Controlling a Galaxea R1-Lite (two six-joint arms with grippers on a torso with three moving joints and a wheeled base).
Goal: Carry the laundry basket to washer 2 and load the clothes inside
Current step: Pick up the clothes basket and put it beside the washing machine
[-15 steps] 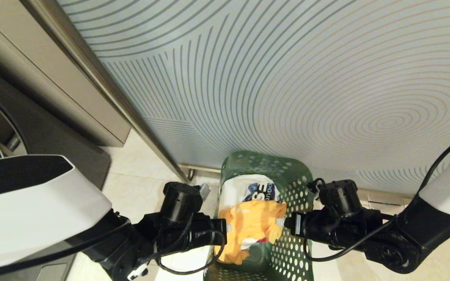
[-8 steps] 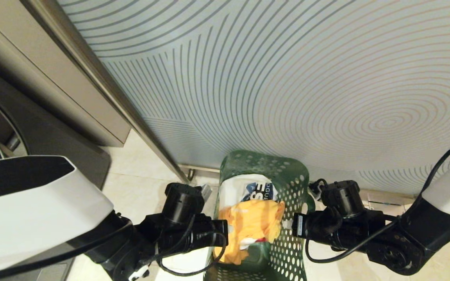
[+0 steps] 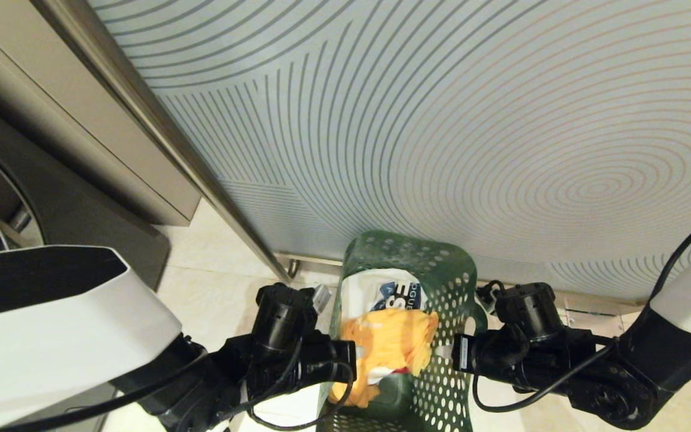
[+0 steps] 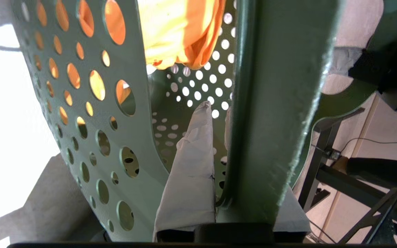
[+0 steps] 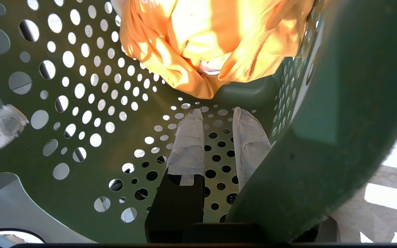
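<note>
The left gripper (image 3: 345, 360) and right gripper (image 3: 448, 353) are each pinching an opposite side rim of the laundry basket (image 3: 448, 282), keeping it level against the patterned glass door (image 3: 441, 120), the orange garment (image 3: 390, 342) inside.

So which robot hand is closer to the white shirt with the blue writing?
Left, but only just. The left gripper sits at the basket's left rim, the right gripper at its right rim. The white shirt lies between them, slightly toward the left side.
</note>
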